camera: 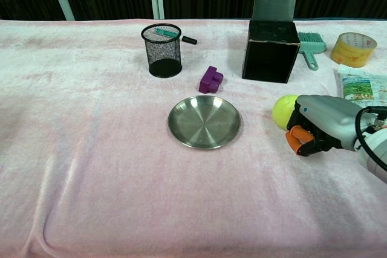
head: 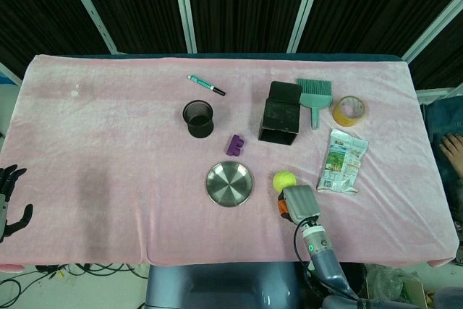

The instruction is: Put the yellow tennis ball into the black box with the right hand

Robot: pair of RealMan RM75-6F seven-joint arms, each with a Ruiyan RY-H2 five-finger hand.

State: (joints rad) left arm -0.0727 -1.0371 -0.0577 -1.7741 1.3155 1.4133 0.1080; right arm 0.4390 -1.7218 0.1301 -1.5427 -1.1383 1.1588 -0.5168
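The yellow tennis ball [head: 284, 180] [camera: 284, 112] lies on the pink cloth, right of the steel plate. My right hand [head: 299, 202] [camera: 317, 126] sits just in front and to the right of it, its bent fingers [camera: 304, 139] beside the ball and not wrapped around it. The black box [head: 281, 112] [camera: 269, 49] stands farther back with its lid flipped up and its opening facing the front. My left hand [head: 9, 200] hangs at the table's left edge, fingers spread and holding nothing.
A steel plate [camera: 204, 121], a purple block [camera: 210, 80] and a black mesh cup [camera: 162, 50] lie left of the ball. A snack packet [head: 343, 161], tape roll [head: 349, 111], green brush [head: 315, 95] and marker [head: 206, 85] are near the box.
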